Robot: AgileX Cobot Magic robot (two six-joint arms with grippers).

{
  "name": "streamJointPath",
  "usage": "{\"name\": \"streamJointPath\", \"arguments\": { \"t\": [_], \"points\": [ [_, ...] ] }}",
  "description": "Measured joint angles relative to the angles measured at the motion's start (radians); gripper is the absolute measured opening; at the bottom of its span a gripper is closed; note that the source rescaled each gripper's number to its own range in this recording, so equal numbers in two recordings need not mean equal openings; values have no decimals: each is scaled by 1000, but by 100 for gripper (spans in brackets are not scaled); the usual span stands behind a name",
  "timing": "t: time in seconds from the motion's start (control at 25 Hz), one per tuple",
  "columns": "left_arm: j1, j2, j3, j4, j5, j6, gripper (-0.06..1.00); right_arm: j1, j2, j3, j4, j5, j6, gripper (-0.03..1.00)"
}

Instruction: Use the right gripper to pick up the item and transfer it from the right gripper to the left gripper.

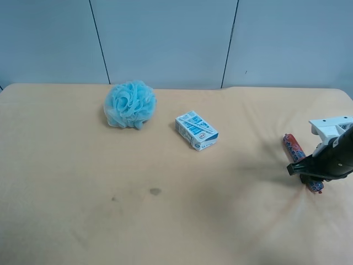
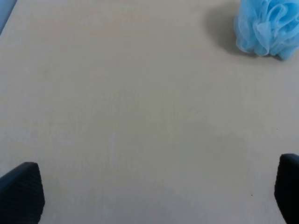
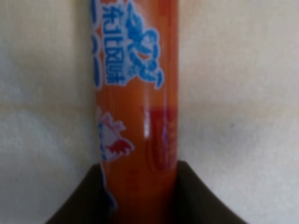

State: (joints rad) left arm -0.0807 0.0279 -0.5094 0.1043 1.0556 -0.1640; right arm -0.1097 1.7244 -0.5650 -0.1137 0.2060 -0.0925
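Note:
The item (image 1: 294, 147), an orange-red stick with blue-and-white lettering, lies on the tan cloth at the exterior high view's right. My right gripper (image 1: 306, 172), on the arm with the white block, is down on the stick's near part and the cloth puckers around it. In the right wrist view the item (image 3: 138, 93) fills the middle, and both dark fingers (image 3: 81, 198) press against its sides. My left gripper (image 2: 154, 198) is open and empty over bare cloth, its fingertips (image 2: 21, 191) far apart. The left arm is out of the exterior high view.
A fluffy light-blue mesh pouf (image 1: 130, 104) sits at the back left and also shows in the left wrist view (image 2: 268, 25). A blue-white small box (image 1: 196, 130) lies near the middle. The tan cloth-covered table (image 1: 165, 221) ends at a grey-blue wall behind.

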Motion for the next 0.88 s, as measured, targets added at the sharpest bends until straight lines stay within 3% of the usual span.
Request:
{"name": "streamJointPath", "arguments": {
  "t": [0.44,0.88],
  "points": [
    [0,0,0,0,0,0,100,0,-22,1,13,3,38,1],
    [0,0,0,0,0,0,100,21,-205,2,77,8,35,1]
  ]
}}
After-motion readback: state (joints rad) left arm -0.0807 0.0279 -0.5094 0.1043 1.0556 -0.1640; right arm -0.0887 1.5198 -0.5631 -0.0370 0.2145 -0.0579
